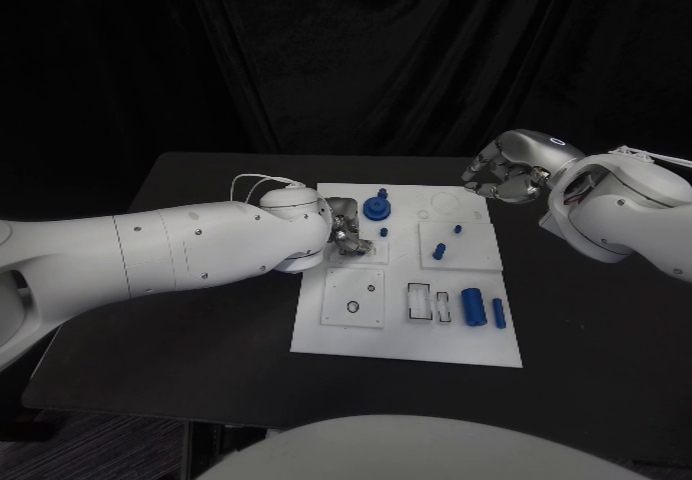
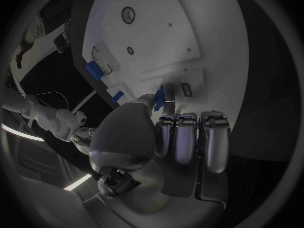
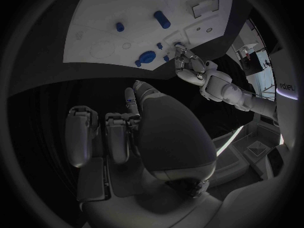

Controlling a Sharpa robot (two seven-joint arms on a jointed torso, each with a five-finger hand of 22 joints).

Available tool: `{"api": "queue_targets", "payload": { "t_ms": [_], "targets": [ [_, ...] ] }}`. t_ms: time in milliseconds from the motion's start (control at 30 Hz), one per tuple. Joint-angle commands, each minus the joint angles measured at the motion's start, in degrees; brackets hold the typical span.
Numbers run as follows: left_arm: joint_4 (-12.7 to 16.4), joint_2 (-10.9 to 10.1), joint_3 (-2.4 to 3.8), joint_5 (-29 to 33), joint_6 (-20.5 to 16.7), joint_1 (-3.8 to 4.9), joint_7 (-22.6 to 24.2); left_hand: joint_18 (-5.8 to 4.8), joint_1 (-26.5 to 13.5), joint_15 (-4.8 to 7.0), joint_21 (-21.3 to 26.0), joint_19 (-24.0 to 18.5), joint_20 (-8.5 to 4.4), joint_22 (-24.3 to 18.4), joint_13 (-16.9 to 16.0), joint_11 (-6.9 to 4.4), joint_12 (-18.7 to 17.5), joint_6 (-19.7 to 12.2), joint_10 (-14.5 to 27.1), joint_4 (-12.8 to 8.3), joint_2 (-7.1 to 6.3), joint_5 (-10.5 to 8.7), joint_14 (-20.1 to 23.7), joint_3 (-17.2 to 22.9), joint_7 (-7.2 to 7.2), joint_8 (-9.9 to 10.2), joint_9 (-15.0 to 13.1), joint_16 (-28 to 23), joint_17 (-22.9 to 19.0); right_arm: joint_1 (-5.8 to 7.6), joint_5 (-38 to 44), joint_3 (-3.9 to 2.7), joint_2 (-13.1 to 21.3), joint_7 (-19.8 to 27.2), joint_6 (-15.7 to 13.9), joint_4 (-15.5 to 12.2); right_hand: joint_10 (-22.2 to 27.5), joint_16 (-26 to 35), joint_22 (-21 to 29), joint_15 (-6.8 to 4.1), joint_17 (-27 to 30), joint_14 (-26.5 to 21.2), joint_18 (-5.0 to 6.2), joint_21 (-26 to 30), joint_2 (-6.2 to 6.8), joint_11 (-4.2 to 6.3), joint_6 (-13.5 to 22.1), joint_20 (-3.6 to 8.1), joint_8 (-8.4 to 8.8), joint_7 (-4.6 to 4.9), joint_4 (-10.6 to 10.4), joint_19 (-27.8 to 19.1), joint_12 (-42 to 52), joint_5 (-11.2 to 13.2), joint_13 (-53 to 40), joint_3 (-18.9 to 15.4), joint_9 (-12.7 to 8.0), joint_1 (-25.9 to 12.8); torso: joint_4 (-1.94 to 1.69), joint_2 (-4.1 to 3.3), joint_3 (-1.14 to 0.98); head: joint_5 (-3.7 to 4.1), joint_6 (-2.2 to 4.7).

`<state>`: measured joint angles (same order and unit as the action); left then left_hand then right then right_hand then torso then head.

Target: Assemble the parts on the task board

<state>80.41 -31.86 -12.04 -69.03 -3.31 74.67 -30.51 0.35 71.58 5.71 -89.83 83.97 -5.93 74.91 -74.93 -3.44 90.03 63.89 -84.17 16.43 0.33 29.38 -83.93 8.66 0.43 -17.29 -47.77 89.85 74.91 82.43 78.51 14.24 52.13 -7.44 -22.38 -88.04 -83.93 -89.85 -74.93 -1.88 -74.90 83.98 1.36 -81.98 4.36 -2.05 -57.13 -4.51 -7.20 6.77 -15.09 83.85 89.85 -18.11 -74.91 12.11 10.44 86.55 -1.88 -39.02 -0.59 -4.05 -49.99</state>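
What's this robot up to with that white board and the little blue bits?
It is fitting small blue parts into a white task board on a black table. Its left hand is down at the board's left side, with a small blue peg at its fingers. The right hand hovers curled off the board's far corner, holding nothing. A round blue part stands nearby; two blue cylinders lie loose.

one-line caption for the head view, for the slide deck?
Left hand works a small blue part on the white task board while the right hand hovers curled beyond the board's far corner.
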Motion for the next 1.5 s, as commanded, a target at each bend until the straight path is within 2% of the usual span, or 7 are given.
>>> {"api": "queue_targets", "payload": {
  "t_ms": [33,1067,1133,1167,1233,1333,1500],
  "targets": [
    [0.1,0.0,-0.08,0.1,0.3,-0.4,-0.1,-0.35,-0.5,-0.04,-0.2,6.0,0.12,15.1,-15.1,0.11,0.0,0.1,-5.8,0.0,0.04,-0.31,-6.1,0.4,-0.03,0.2,0.0,0.2,15.1,-0.16,0.1,-0.05,0.0,-1.4,0.3,0.0,-6.1,-0.1,-12.3,0.58,-15.1,6.0,0.76,0.2,-0.67,-0.37,-0.2,-0.36,0.2,0.1,-0.1,1.9,0.2,-0.4,-15.1,0.4,-0.1,0.0,-0.03,0.03,0.02,0.03,-0.01],
    [0.1,-0.2,-0.07,0.1,0.8,-0.87,-0.3,-0.35,-1.3,-0.09,-0.2,6.0,0.18,15.1,-15.1,0.18,0.0,0.2,-5.8,0.0,-0.3,-0.8,-6.1,1.4,0.06,0.5,-0.4,0.2,15.1,-0.31,0.1,-0.05,0.0,-1.7,1.0,0.2,-6.1,-0.1,-12.2,0.58,-15.1,6.0,0.79,0.3,-0.91,-0.38,-0.2,-0.37,0.26,0.12,-0.2,1.8,0.2,-0.7,-15.1,0.5,-0.1,-0.2,-0.04,-0.01,0.05,-0.2,-0.01],
    [0.0,-0.2,-0.07,0.1,0.8,-0.9,-0.2,-0.35,-3.7,-0.22,-0.2,6.0,0.3,15.1,-15.1,0.32,0.0,0.5,-5.8,0.1,-0.24,-5.9,-6.1,1.5,0.12,0.8,-0.8,0.2,15.1,-0.31,0.1,-0.05,0.0,-1.8,1.0,0.2,-6.1,-0.1,-12.2,0.58,-15.1,6.0,0.79,0.3,-0.91,-0.38,-0.2,-0.37,0.26,0.12,-0.2,1.8,0.2,-0.7,-15.1,0.5,-0.1,-0.2,-0.07,0.0,0.04,-0.14,-0.01],
    [0.0,-0.1,-0.07,0.1,0.8,-0.91,-0.2,-0.35,-3.8,-0.23,-0.2,6.0,0.31,15.1,-15.1,0.3,0.0,0.5,-5.8,0.0,-0.22,-6.39,-6.1,1.6,0.14,0.9,-0.8,0.2,15.1,-0.32,0.1,-0.05,0.1,-1.8,1.1,0.2,-6.1,-0.1,-12.2,0.58,-15.1,6.0,0.79,0.3,-0.91,-0.38,-0.2,-0.37,0.26,0.12,-0.2,1.8,0.2,-0.7,-15.1,0.5,-0.1,-0.2,-0.07,0.01,0.04,-0.14,-0.01],
    [-0.1,-0.1,-0.07,0.1,0.8,-0.94,-0.1,-0.35,-5.3,-0.26,-0.2,6.0,0.37,15.1,-15.1,0.36,0.0,0.7,-5.8,0.1,-0.19,-9.32,-6.1,1.4,0.21,1.1,-1.2,0.2,15.1,-0.32,0.1,-0.05,0.1,-1.8,1.1,0.2,-6.1,-0.1,-12.2,0.59,-15.1,6.0,0.82,0.4,-1.01,-0.38,-0.2,-0.38,0.27,0.12,-0.2,1.8,0.2,-0.8,-15.1,0.6,-0.1,-0.3,-0.07,0.03,0.03,-0.13,-0.01],
    [-0.1,-0.1,-0.07,0.1,0.8,-0.97,-0.1,-0.35,-6.0,-0.29,-0.2,6.0,0.39,15.1,-15.1,0.39,0.0,0.8,-5.8,0.1,-0.15,-10.41,-6.1,1.2,0.25,1.3,-1.3,0.2,15.1,-0.32,0.1,-0.05,0.1,-1.9,1.2,0.2,-6.1,-0.1,-12.2,0.59,-15.1,6.0,0.82,0.4,-1.01,-0.38,-0.2,-0.38,0.27,0.12,-0.2,1.8,0.2,-0.8,-15.1,0.6,-0.1,-0.3,-0.08,0.02,0.03,-0.17,-0.01],
    [-0.2,-0.2,-0.07,0.1,1.0,-1.02,-0.2,-0.35,-8.9,-0.4,-0.2,6.0,0.5,15.1,-15.1,0.53,0.0,1.1,-5.8,0.1,-0.06,-13.98,-6.1,0.0,0.39,2.0,-1.8,0.2,15.1,-0.33,0.1,-0.05,0.1,-2.0,1.3,0.2,-6.1,-0.1,-12.2,0.59,-15.1,6.0,0.83,0.5,-1.09,-0.37,-0.3,-0.38,0.27,0.11,-0.3,1.7,0.2,-0.9,-15.1,0.6,-0.1,-0.3,0.06,0.0,0.05,-0.4,-0.01]
  ]
}}
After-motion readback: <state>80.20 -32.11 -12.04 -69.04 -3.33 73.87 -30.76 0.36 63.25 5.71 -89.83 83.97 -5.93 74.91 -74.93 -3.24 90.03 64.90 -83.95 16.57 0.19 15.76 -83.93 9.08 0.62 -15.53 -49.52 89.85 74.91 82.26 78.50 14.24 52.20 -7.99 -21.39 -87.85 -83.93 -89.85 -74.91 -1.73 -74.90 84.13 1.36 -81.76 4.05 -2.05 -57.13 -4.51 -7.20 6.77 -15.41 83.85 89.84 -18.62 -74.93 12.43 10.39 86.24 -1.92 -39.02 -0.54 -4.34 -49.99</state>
